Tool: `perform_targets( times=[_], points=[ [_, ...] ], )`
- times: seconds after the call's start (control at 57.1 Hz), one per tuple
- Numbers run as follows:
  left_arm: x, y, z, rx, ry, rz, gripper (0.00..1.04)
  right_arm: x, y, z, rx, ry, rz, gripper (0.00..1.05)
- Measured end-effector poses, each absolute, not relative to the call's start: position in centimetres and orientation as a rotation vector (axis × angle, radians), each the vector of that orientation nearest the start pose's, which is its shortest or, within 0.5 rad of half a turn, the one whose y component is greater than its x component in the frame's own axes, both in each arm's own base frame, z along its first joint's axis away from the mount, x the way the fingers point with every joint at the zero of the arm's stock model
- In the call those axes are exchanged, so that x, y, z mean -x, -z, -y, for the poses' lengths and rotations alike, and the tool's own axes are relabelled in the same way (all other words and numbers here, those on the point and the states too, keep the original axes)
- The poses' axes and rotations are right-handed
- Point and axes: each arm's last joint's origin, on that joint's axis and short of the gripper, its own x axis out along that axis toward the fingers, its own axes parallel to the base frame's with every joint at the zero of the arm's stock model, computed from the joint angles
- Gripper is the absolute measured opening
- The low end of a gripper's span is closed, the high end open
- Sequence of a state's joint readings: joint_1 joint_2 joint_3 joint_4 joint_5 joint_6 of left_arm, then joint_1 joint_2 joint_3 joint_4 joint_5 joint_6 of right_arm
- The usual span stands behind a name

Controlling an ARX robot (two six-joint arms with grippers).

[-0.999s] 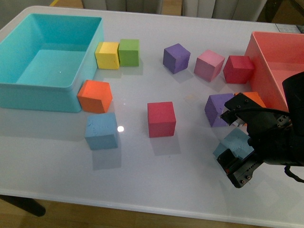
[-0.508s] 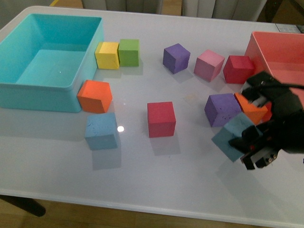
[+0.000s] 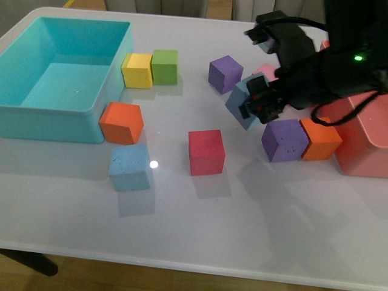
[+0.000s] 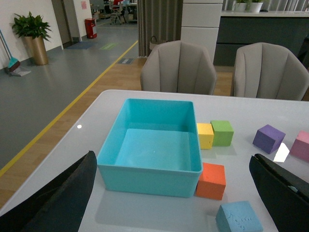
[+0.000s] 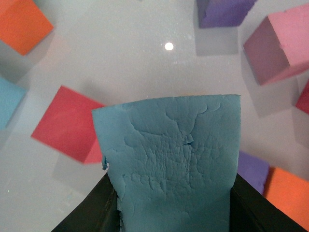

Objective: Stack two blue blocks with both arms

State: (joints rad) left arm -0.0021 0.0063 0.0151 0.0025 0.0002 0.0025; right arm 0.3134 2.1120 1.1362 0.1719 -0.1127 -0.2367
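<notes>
My right gripper (image 3: pixel 257 91) is shut on a blue block (image 3: pixel 244 102) and holds it in the air above the table, between the far purple cube and the red cube. The same block (image 5: pixel 169 154) fills the right wrist view between the black fingers (image 5: pixel 94 210). The second blue block (image 3: pixel 130 167) rests on the table in front of the orange cube; it also shows in the left wrist view (image 4: pixel 239 218). My left gripper (image 4: pixel 171 193) is open and empty, and out of the front view. It hangs near the teal bin.
A teal bin (image 3: pixel 36 115) stands at the far left, a pink bin (image 3: pixel 364 151) at the right. Yellow (image 3: pixel 137 70), green (image 3: pixel 164 66), orange (image 3: pixel 121 122), red (image 3: pixel 206 151) and purple (image 3: pixel 225 73) cubes lie about; a purple (image 3: pixel 285 140) and an orange cube (image 3: pixel 321 138) sit by the pink bin.
My right gripper has lifted the blue block from the near right of the table and carried it up and leftward over the middle. The second blue block has not moved.
</notes>
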Motion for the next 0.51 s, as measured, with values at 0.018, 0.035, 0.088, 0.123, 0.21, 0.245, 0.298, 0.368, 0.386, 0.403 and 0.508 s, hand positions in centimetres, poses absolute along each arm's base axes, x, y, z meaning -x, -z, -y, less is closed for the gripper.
perform_targets(
  times=[0.018,0.035,0.088,0.123,0.21,0.245,0.298,0.368,0.386,0.403,0.508],
  points=[
    [-9.7,-16.8,0.0,-0.002,0.002,0.011,0.96,-39.1,-9.0,-13.2,0.299,-0.495,-0.759,0.42],
    [-9.7,-16.8,0.0,-0.002,0.002,0.011,0.96,-39.7,-8.7,-13.6,0.298,-0.493,-0.767,0.42],
    [-9.7,-16.8,0.0,-0.002,0.002,0.011,0.96,-40.8,-8.1,-14.6,0.295,-0.483,-0.779,0.42],
    [-9.7,-16.8,0.0,-0.002,0.002,0.011,0.96,-41.5,-7.7,-15.1,0.294,-0.474,-0.790,0.42],
    [-9.7,-16.8,0.0,-0.002,0.002,0.011,0.96,-43.0,-6.8,-16.5,0.290,-0.457,-0.805,0.41],
    [-9.7,-16.8,0.0,-0.002,0.002,0.011,0.96,-43.5,-6.5,-16.9,0.287,-0.455,-0.806,0.41],
    [-9.7,-16.8,0.0,-0.002,0.002,0.011,0.96,-44.2,-6.1,-17.6,0.280,-0.449,-0.809,0.41],
    [-9.7,-16.8,0.0,-0.002,0.002,0.011,0.96,-45.0,-5.8,-18.4,0.274,-0.441,-0.810,0.41],
    [-9.7,-16.8,0.0,-0.002,0.002,0.011,0.96,-45.2,-5.7,-18.6,0.271,-0.440,-0.811,0.41],
    [-9.7,-16.8,0.0,-0.002,0.002,0.011,0.96,-45.4,-5.6,-18.8,0.271,-0.441,-0.811,0.41],
    [-9.7,-16.8,0.0,-0.002,0.002,0.011,0.96,-46.5,-5.3,-19.7,0.270,-0.438,-0.810,0.41]
  ],
)
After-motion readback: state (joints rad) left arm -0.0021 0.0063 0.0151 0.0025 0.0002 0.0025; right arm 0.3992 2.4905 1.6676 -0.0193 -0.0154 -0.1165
